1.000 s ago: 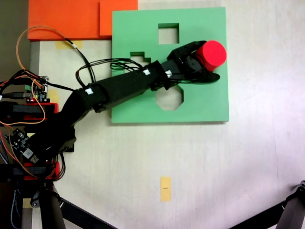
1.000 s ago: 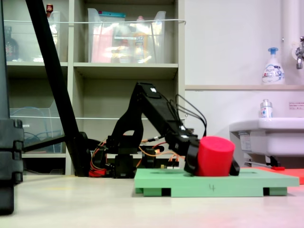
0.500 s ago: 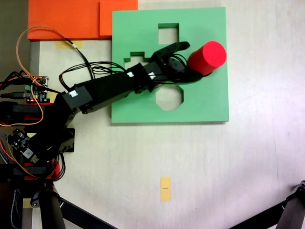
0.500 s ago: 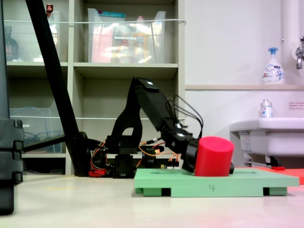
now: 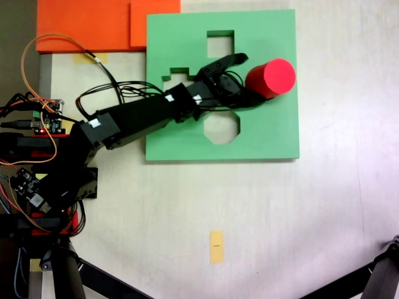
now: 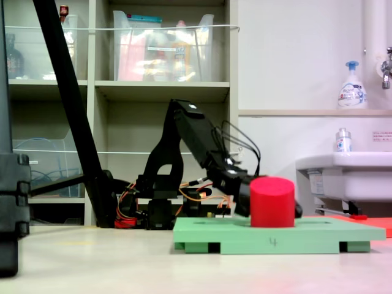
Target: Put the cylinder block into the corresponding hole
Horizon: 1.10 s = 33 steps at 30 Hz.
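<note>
The claw [image 5: 243, 78], spread wide beside the cylinder block [image 5: 270, 77], could nudge the seemingly seated block askew.

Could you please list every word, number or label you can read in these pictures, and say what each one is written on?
"4": a handwritten mark on the front edge of the square green foam board, below the short red cylinder block.
The label of the white pump bottle on the ledge: too small to read.
The small sign on the wall at the right edge: too blurred to read.
The yellow tag on the table: no legible text.
</note>
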Each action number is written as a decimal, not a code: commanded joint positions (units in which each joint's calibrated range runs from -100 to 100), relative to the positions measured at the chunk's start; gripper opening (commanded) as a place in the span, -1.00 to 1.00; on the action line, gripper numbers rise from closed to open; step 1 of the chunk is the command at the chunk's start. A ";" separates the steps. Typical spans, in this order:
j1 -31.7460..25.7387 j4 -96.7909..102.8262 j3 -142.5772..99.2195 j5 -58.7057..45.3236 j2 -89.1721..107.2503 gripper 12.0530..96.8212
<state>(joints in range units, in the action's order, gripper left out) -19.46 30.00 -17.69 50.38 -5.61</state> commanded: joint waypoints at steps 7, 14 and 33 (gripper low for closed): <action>0.88 3.46 9.51 0.05 -4.87 0.21; 1.12 3.55 10.21 0.10 -5.98 -0.16; 0.78 5.38 -3.75 -0.05 7.01 -0.47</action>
<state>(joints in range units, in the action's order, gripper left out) -18.19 31.77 -22.10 50.38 -1.64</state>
